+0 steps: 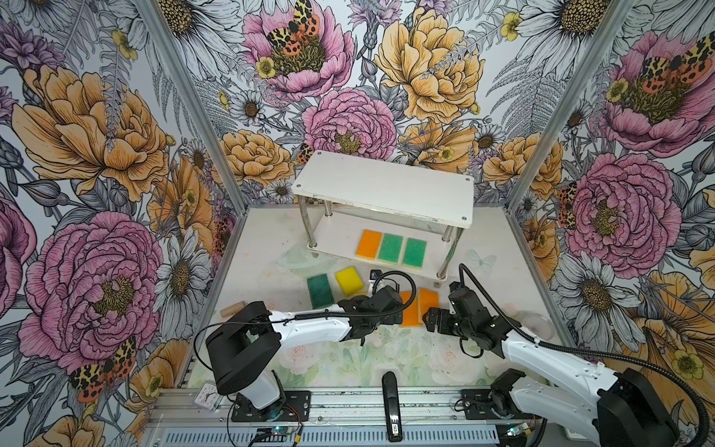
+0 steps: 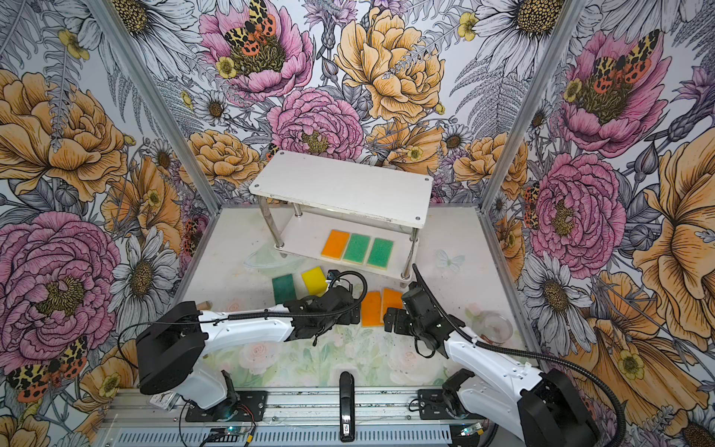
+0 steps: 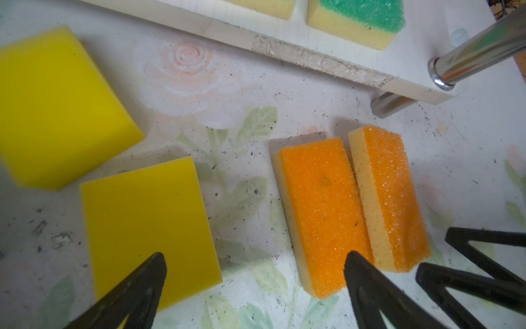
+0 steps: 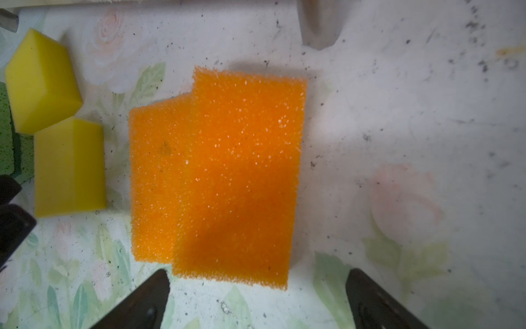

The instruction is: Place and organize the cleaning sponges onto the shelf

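Left wrist view: left pincer [image 3: 256, 254] wide open, empty; right pincer [image 4: 259, 271] likewise, close alongside; orange sponges [image 3: 321, 210], shelf post [image 3: 478, 57] ahead.

Bright, even overhead light, soft shadows; wide-angle edge distortion, blurred wrist-view foregrounds.

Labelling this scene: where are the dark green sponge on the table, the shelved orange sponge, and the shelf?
dark green sponge [image 1: 319, 291]: in a top view, centre of its top face.
shelved orange sponge [image 1: 368, 244]: in a top view, centre of its orange face.
shelf [image 1: 383, 185]: in a top view, bare upper board.
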